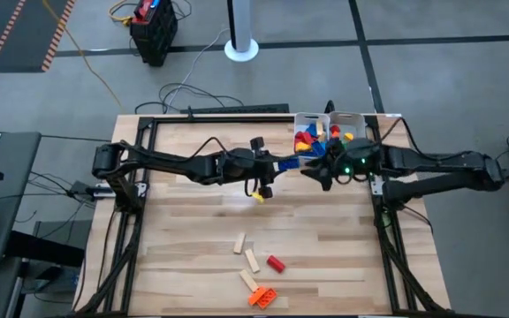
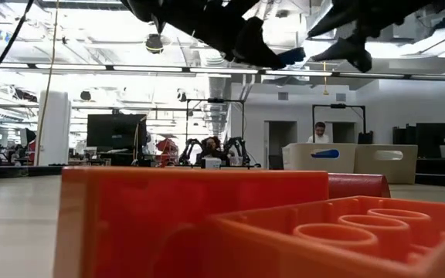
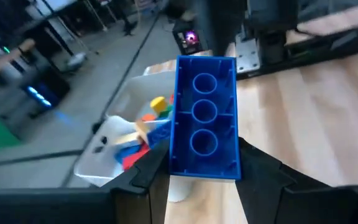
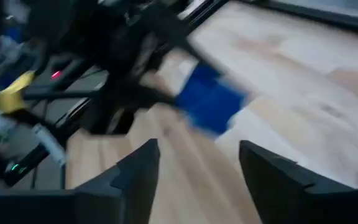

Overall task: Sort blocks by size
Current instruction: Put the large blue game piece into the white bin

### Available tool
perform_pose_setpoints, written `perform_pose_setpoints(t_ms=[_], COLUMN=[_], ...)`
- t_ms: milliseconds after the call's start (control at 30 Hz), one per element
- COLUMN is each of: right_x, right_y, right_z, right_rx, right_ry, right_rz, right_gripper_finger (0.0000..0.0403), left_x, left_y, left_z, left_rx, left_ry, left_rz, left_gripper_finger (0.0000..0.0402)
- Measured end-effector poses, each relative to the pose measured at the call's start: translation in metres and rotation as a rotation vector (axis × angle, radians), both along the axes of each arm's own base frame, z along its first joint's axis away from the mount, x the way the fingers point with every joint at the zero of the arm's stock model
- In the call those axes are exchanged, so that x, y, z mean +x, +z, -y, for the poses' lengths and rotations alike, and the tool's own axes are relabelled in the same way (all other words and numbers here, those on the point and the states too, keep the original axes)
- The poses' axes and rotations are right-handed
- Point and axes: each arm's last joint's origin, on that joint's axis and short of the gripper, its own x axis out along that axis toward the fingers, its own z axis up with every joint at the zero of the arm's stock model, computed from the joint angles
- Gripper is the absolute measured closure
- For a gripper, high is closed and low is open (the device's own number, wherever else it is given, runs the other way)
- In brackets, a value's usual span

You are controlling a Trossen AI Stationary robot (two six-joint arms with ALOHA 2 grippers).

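Seen from above, the wooden worktop [image 1: 201, 221] carries pale wooden bars [image 1: 246, 258] and a red block [image 1: 276, 263] near its front edge, while both arms meet beside the white tray [image 1: 306, 119] full of blocks. Past the left wrist, the left claw [image 3: 204, 171] is clamped on a blue brick [image 3: 205, 124]. Past the right wrist, the right claw [image 4: 197, 168] stands apart and empty, facing that brick.

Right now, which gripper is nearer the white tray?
Right. The right gripper, open and empty, sits at the white tray's near edge. The left gripper, holding the blue brick, is a little farther out over the table.
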Motion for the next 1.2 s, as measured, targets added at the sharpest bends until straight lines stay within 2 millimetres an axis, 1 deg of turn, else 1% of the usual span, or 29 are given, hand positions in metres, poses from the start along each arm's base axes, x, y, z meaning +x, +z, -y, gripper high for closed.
perform_pose_setpoints(t_ms=[100,200,300,433,533,667,833,967,1200], right_x=[0.002,0.005,0.011,0.020,0.029,0.040,0.051,0.054,0.054], right_y=[0.000,-0.001,-0.003,-0.002,-0.007,-0.010,-0.011,-0.014,-0.016], right_z=[0.012,0.019,0.024,0.027,0.029,0.032,0.035,0.036,0.037], right_rx=[0.029,0.059,0.068,0.059,0.068,0.078,0.095,0.117,0.140], right_ry=[0.016,0.043,0.044,0.052,0.048,0.037,0.024,0.000,-0.023], right_rz=[0.017,0.034,0.045,0.092,0.082,0.122,0.177,0.175,0.162], right_gripper_finger=[0.0115,0.0094,0.0081,0.0075,0.0075,0.0075,0.0087,0.0099,0.0133], left_x=[-0.001,-0.001,-0.001,-0.001,0.000,0.000,0.001,0.001,0.001], left_y=[0.000,0.001,0.002,0.003,0.006,0.010,0.010,0.010,0.010], left_z=[0.006,0.011,0.012,0.012,0.012,0.012,0.013,0.015,0.014], left_rx=[0.091,0.161,0.195,0.188,0.205,0.213,0.215,0.215,0.222], left_ry=[0.077,0.144,0.144,0.148,0.151,0.151,0.105,0.063,0.061], left_rz=[-0.027,-0.044,-0.049,-0.040,-0.013,0.020,0.021,0.022,0.020], left_gripper_finger=[0.0261,0.0261,0.0259,0.0259,0.0259,0.0259,0.0259,0.0259,0.0259])
